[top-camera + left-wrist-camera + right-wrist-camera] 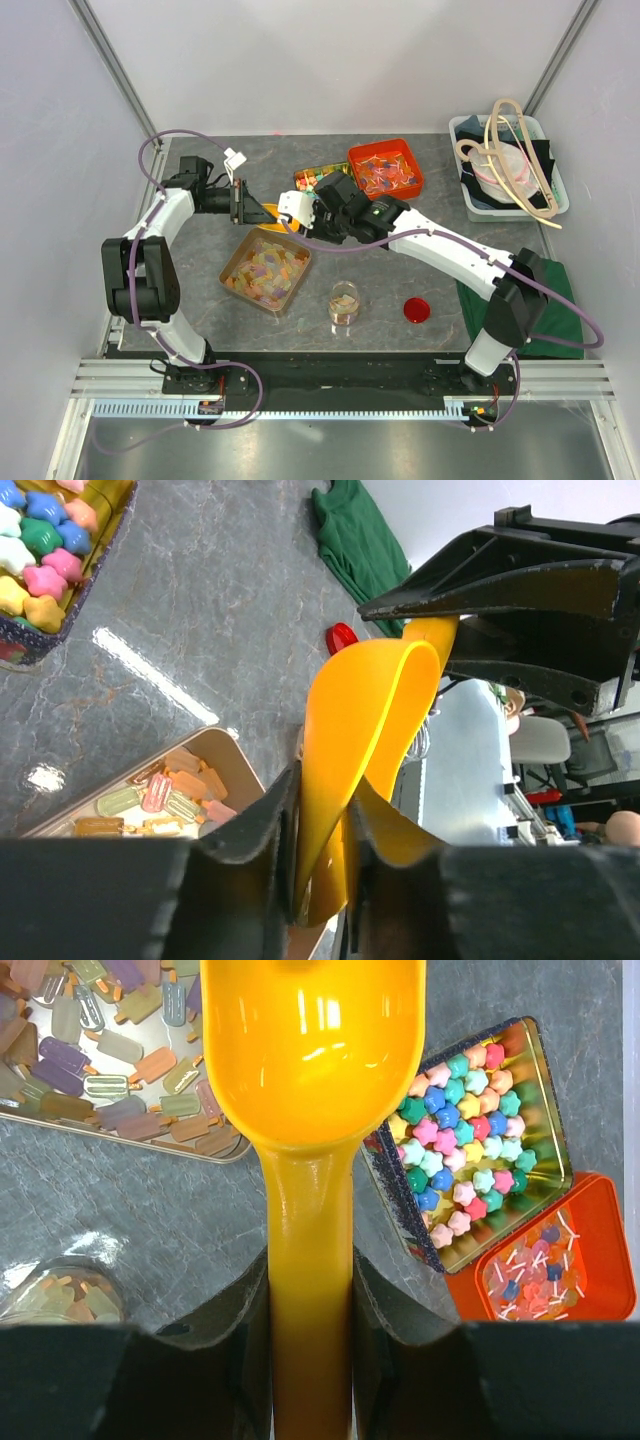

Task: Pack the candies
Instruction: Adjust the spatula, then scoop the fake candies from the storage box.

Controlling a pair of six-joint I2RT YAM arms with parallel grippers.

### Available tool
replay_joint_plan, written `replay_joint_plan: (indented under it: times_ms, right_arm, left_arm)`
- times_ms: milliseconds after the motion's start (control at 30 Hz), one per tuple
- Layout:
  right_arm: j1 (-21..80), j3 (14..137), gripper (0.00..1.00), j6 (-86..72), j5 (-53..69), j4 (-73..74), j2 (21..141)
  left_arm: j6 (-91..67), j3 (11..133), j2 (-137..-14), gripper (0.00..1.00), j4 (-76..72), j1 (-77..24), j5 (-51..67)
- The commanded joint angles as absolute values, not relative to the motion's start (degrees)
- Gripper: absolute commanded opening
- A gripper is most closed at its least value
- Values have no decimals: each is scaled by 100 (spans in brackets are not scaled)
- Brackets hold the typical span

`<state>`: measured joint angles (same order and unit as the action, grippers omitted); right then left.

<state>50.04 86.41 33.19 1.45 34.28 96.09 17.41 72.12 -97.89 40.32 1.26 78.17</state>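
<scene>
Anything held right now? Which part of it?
The yellow scoop: the right gripper clamps its handle. The left gripper has its jaws around the bowl's rim; whether it grips cannot be told.

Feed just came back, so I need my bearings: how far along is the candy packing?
Done: a few candies already lie in the open jar. In hand: the left hand pinches the empty yellow scoop by its bowl, and the right hand clamps its handle. To do: most candies sit in the tray, and the red lid lies beside the jar.
</scene>
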Motion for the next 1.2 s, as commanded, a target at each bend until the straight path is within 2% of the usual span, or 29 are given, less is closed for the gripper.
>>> replay_joint_plan:
  times_ms: [0,33,200,233,333,500,800,1000,1167]
  right_arm:
    - [5054,8772,0,3339,35,3208,9589]
    - [5054,8728,0,3392,-121,3217,9580]
    - [5054,8561,0,3577,-632,3322,9562]
    - [5054,8578,0,3612,-720,3374,9597]
    - [5062,8727,0,3770,-966,3795,9738]
    - [5194,9052,0,4069,-1265,4288,9905]
    - [5862,9527,0,4500,-1916,5088,10177]
    - [6187,9817,0,4702,-2284,5422,10538]
    - [6328,10142,0,4808,-2417,5678,10758]
  left_arm:
    - [2021,7532,-9852,35,4087,114,7779]
    - [2030,7576,-9879,44,4087,149,7657]
    - [2065,7717,-10037,50,4096,439,7279]
    - [2100,7734,-10037,56,4104,466,6947]
    - [2188,7673,-9941,65,3929,501,5841]
    - [2346,7445,-9756,72,3604,501,4642]
    - [2636,7032,-9528,71,3410,448,3437]
    - [2777,6523,-9343,59,3165,150,2787]
    - [2812,6258,-9325,55,2936,-175,2303]
